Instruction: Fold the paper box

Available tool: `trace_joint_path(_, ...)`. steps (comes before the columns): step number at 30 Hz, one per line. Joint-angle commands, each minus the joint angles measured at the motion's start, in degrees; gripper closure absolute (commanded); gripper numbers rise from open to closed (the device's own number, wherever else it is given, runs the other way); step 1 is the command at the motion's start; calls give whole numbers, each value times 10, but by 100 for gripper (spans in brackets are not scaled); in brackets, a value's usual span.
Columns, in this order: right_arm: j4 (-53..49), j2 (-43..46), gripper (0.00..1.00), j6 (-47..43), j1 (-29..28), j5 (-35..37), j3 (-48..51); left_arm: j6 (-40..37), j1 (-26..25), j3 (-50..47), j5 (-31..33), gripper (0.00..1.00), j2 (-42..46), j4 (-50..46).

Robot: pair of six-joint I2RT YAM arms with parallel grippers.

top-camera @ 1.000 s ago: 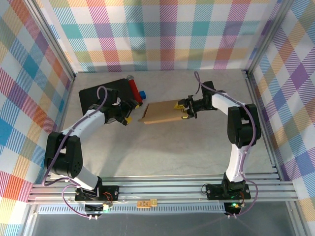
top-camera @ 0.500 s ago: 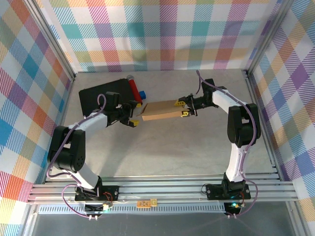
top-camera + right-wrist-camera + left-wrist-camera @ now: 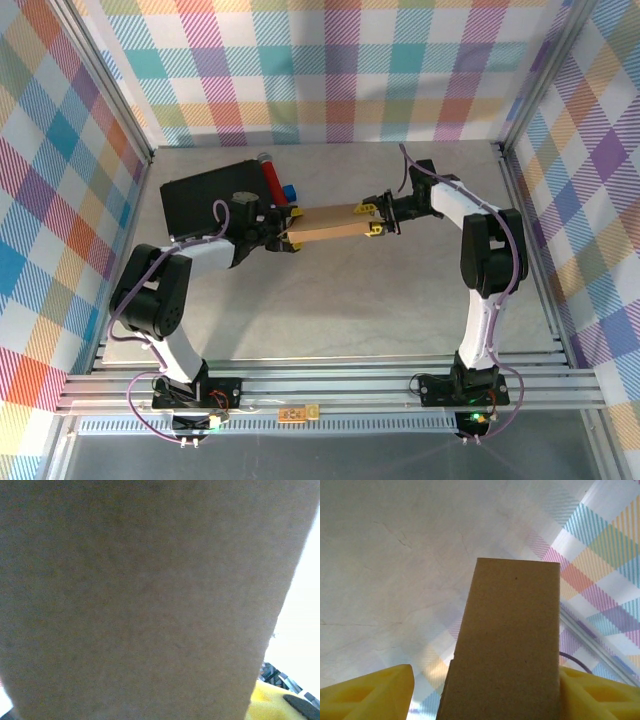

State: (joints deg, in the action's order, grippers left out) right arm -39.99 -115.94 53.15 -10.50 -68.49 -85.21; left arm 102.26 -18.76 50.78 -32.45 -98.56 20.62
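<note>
The paper box (image 3: 328, 223) is a flat brown cardboard piece held off the table in the middle, its long axis running left to right. My right gripper (image 3: 375, 218) is shut on its right end; in the right wrist view the cardboard (image 3: 145, 595) covers nearly everything, with one yellow finger (image 3: 272, 702) at the bottom right. My left gripper (image 3: 289, 229) stands open around the box's left end. In the left wrist view the box (image 3: 507, 645) rises between the yellow fingers (image 3: 370, 692); the right one touches it and the left one stands apart.
A black case (image 3: 205, 195) lies at the back left with a red roll (image 3: 272, 180) and a small blue object (image 3: 289, 191) on its right edge, close behind my left gripper. Metal frame rails (image 3: 520, 230) and plaid walls bound the table.
My left gripper has moved right from beside the black case to the box's left end and now straddles it. The right gripper has kept hold, and the box has shifted slightly.
</note>
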Motion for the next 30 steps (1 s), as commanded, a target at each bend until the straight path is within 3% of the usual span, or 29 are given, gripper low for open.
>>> trace_joint_path(1,-11,-9,60,-2,-2,-17,-16,40,-12,3,5,36,-2,60)
trace_joint_path(9,-20,-14,54,-7,-3,-4,-18,56,-32,-1,20,62,16,39)
trace_joint_path(15,-71,-12,40,-50,-2,35,-48,67,-34,-10,34,78,52,-35)
trace_joint_path(20,-92,16,30,-76,-2,77,-77,59,-28,-11,54,87,109,-181)
trace_joint_path(30,-78,115,25,-109,15,136,-62,-18,29,34,60,95,167,-484)
